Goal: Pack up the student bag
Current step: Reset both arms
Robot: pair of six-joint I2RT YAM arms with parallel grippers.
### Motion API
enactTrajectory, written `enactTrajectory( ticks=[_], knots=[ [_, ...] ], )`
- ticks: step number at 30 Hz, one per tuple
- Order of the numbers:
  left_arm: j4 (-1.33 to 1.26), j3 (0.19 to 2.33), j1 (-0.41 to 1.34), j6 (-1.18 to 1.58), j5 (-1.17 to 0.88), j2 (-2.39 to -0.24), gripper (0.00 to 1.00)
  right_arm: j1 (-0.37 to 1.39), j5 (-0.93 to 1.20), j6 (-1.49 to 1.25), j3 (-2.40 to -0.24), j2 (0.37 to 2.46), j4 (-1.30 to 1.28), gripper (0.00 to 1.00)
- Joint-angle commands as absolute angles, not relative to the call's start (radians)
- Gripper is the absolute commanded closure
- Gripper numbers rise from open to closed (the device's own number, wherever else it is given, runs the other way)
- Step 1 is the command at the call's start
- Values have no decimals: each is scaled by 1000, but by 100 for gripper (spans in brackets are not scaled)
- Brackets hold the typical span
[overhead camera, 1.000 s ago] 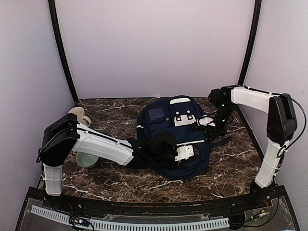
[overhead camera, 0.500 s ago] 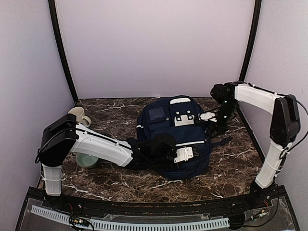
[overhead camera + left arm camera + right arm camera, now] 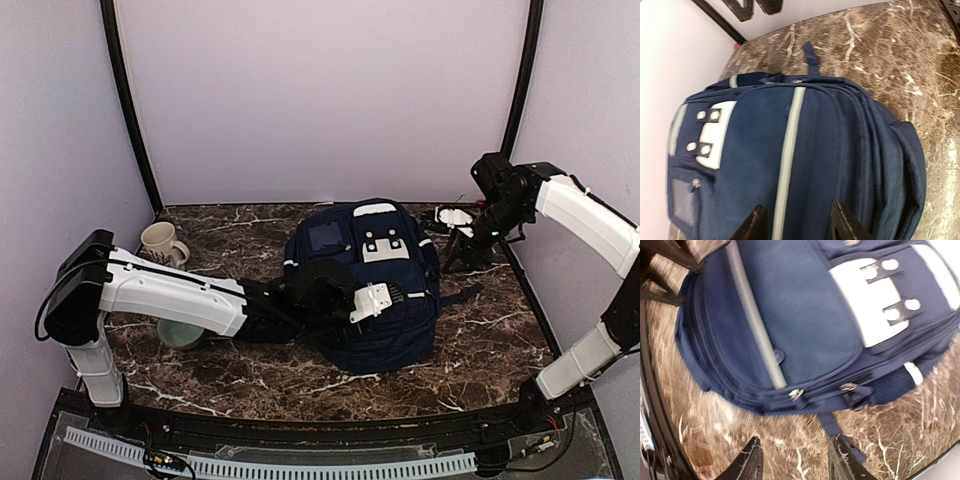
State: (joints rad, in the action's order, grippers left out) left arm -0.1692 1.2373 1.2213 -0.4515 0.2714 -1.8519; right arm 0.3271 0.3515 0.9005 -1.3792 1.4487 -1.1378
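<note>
The student bag [image 3: 405, 320] lies on the table [image 3: 480, 345] with its zips [image 3: 796, 393] looking shut, so packing seems nearly done. The left gripper [image 3: 800, 221], wide and empty, hovers just over the bag. The right gripper [image 3: 796, 457], also wide and empty, hangs right of it. Next, both should lift clear. A mug [image 3: 160, 240] and bowl [image 3: 180, 337] sit left of the bag, and there is more bare room on its right.

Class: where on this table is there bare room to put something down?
Bare marble lies right of the bag, toward the right arm's base, and along the near edge in front of it. The left is crowded: mug, bowl and left arm.
</note>
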Motion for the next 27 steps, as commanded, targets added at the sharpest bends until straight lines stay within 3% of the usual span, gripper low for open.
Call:
enactTrajectory(
  ticks=[1,6,8,9,10,19,24,27],
  knots=[
    [-118,1208,1194,-370,393,-1711,52,331,390,667,-1420,1379,-945,53],
    [-10,1276,1122,-270,460,-1619,44,330,256,511,-1418,1312,-733,37],
    [52,1312,1086,-239,475,-1595,41,329,201,462,-1405,1291,-653,22],
    [76,1331,1072,-223,482,-1587,39,329,185,445,-1399,1283,-628,4],
    [94,1348,1056,-211,487,-1578,36,330,173,419,-1392,1275,-602,1],
    [2,1276,944,-174,636,-1484,7,328,-75,94,-1186,1188,-225,0],
    [-261,1102,906,-72,829,-1381,2,312,-118,63,-1144,1190,-183,0],
    [-379,995,879,-1,823,-1322,1,307,-126,73,-1095,1181,-184,0]
  ],
)
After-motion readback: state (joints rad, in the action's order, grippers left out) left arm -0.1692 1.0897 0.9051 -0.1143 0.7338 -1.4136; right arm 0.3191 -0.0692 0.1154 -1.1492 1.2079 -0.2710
